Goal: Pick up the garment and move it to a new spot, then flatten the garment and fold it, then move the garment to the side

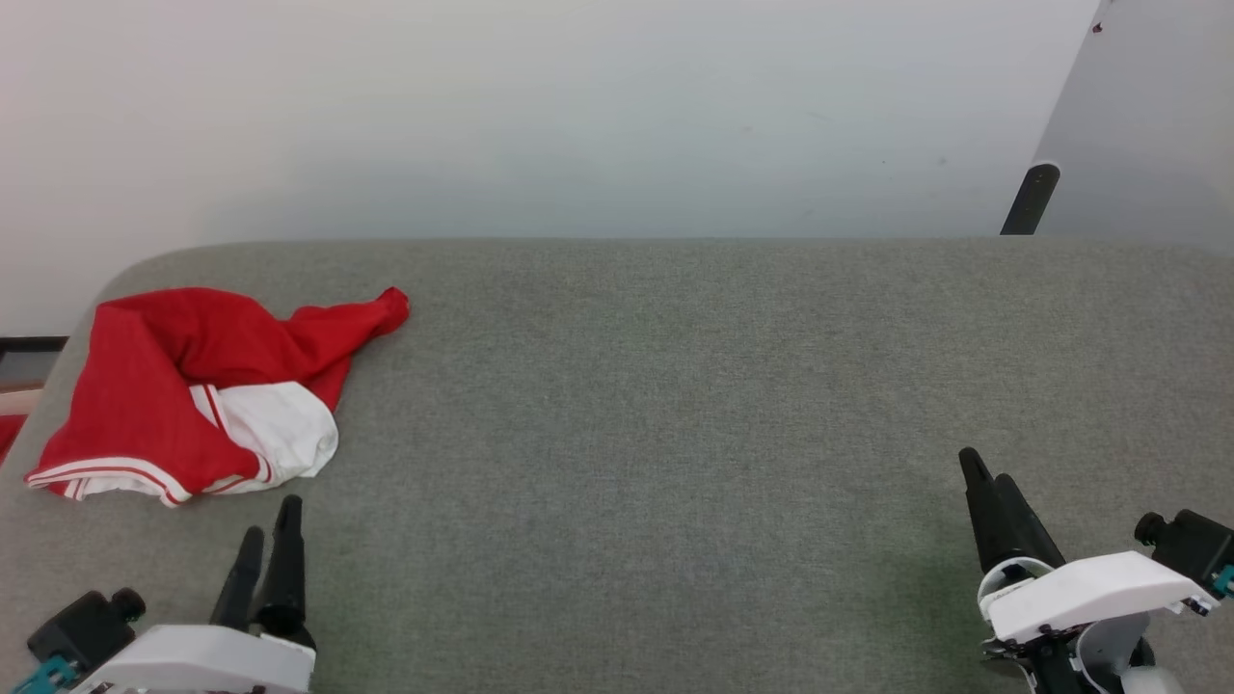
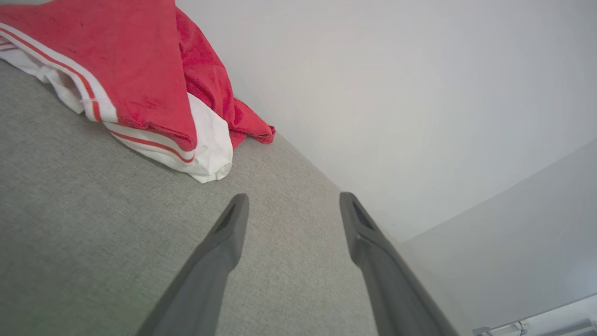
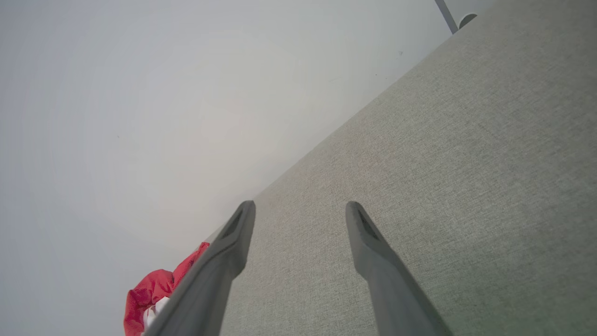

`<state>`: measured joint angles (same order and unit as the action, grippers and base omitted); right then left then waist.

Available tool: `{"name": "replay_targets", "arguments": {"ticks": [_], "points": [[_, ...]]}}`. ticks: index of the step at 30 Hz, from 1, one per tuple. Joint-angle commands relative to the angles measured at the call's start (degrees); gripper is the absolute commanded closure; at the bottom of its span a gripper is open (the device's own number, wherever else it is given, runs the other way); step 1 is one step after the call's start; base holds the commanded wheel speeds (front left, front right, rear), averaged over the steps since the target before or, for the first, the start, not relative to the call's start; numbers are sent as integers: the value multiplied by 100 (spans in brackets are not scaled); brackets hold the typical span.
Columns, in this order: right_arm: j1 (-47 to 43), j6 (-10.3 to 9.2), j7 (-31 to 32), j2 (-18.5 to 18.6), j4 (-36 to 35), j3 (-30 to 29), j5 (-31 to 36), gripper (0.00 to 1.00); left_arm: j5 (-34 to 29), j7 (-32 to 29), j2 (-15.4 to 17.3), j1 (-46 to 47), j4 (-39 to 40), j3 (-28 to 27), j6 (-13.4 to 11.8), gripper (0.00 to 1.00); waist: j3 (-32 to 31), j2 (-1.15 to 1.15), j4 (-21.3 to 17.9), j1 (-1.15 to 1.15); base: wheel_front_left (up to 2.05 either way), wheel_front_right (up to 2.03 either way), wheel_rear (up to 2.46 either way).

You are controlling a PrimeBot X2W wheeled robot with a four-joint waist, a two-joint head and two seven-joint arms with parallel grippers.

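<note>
While both pairs of fingers are standing spread wide and gripping nothing, the entries are running as follows.

1. Left gripper (image 1: 271, 519). Its two dark fingers (image 2: 219, 252) are parting widely in the left wrist view, with grey cloth showing between them. The tips are pointing up the head view towards the striped hem of the garment (image 1: 193, 386), near it but not touching. Behind the fingers, the white wrist housing is sitting at the lower left of the head view, and a black camera block is jutting from its outer side.

2. Right gripper (image 1: 985, 467). Its fingers (image 3: 382, 270) are likewise standing far apart and empty. They are leaning slightly left up the head view over bare cloth, well apart from the garment. The white housing and black camera block are showing at the lower right.

3. Garment. It is lying crumpled at the far left of the table (image 1: 675, 434), close to the rounded far corner. The red body is bunching up. A white panel is folding out at the front, white-and-red striped trim is running along the near edge, and one red tail is trailing towards the table's middle.

4. Table. Grey fabric is covering it. A pale wall (image 1: 578, 116) is rising behind, and a dark post (image 1: 1030, 198) is leaning at the upper right.
</note>
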<state>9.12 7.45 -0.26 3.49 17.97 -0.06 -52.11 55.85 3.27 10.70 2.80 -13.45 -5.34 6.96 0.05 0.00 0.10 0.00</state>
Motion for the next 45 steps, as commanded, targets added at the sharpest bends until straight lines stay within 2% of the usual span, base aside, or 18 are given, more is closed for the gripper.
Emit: {"name": "replay_targets", "arguments": {"ticks": [1, 11, 25, 45], "points": [[210, 3, -33, 16, -98, 11, 295, 0, -253, 63, 80, 14, 76, -26, -34, 0, -1, 0, -4, 0, 0, 0, 0], [202, 3, -19, -28, -231, 5, 1615, 0, -1197, 251, 179, -60, 94, -18, 2, 0, 12, 0, -21, 0, 0, 0, 0], [82, 4, -171, -61, -322, 2, 2787, 0, -2378, 485, 290, -102, 139, 87, 0, 0, 1, 0, -13, 0, 0, 0, 0], [-2, 5, -463, -61, -329, 37, 3878, 0, -3466, 766, 358, -232, 68, 127, 11, 0, -44, 0, 14, 0, 0, 0, 0]]}}
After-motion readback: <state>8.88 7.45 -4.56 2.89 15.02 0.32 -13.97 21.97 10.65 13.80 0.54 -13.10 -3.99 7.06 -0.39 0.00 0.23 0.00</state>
